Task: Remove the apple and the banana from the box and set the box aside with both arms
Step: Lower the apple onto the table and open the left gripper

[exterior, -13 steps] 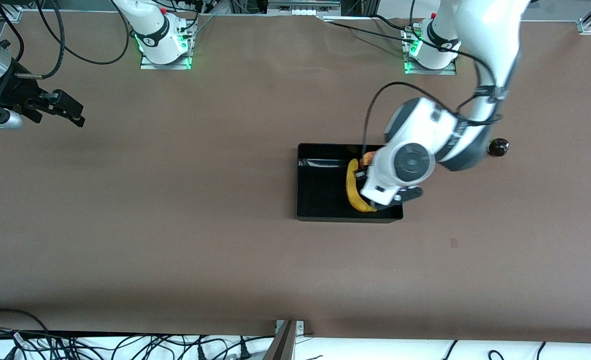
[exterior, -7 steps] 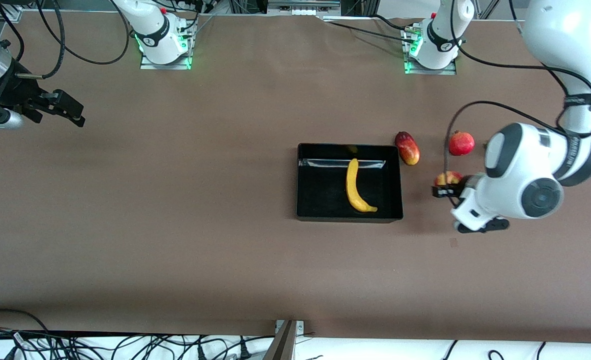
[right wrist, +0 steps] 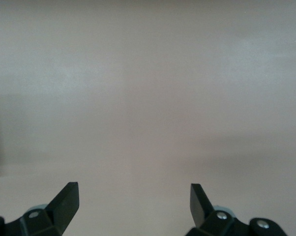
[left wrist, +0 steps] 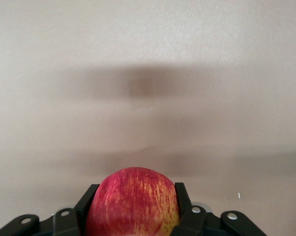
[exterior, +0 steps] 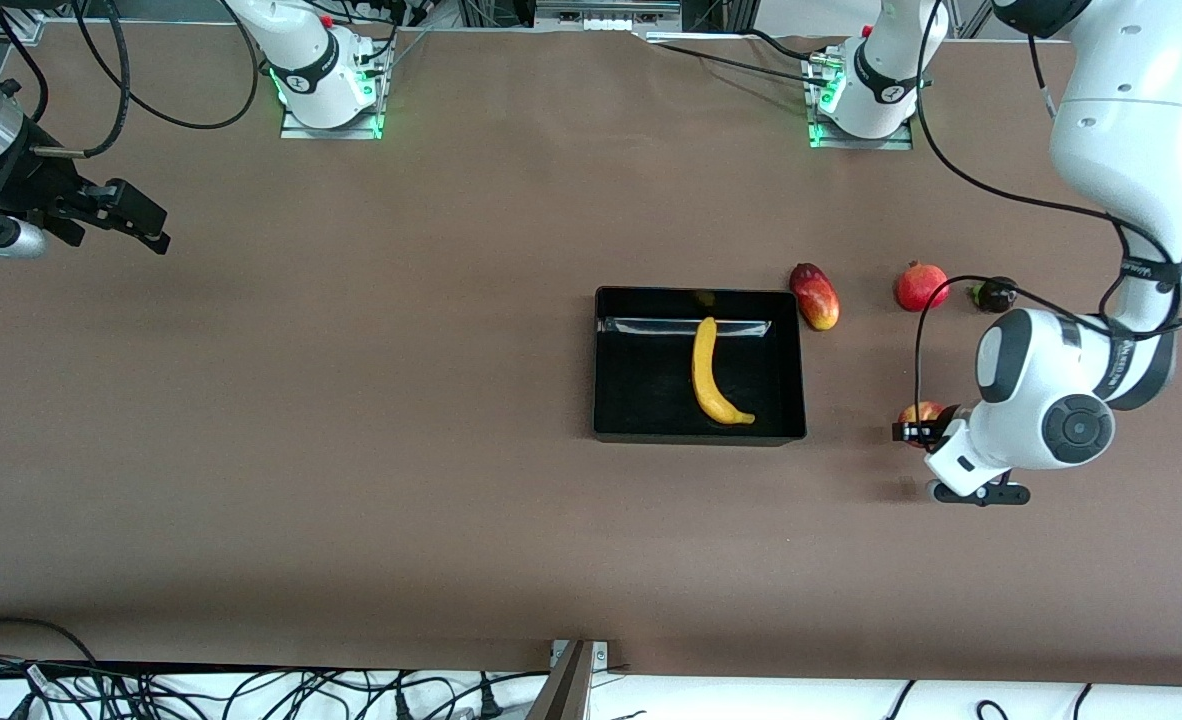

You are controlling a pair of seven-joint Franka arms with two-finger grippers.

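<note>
The black tray point(exterior: 641, 400) sits mid-table with the yellow banana point(exterior: 711, 375) lying in it. My left gripper point(exterior: 917, 428) is shut on the red-yellow apple point(exterior: 921, 411) over bare table beside the tray, toward the left arm's end. In the left wrist view the apple point(left wrist: 132, 209) fills the gap between the fingers of my left gripper point(left wrist: 135, 189), with a shadow on the table under it. My right gripper point(exterior: 143, 224) waits open and empty over the right arm's end of the table. In the right wrist view, my right gripper point(right wrist: 133, 187) has only bare table under it.
A mango point(exterior: 815, 296) lies just off the tray's corner that is farthest from the front camera, toward the left arm's end. A pomegranate point(exterior: 921, 286) and a small dark purple fruit point(exterior: 996, 294) lie farther toward that end. Cables hang along the table's near edge.
My left gripper has carried the apple from over the tray out toward the left arm's end, then toward the front camera. The banana lies uncovered in the tray. The right arm has not moved.
</note>
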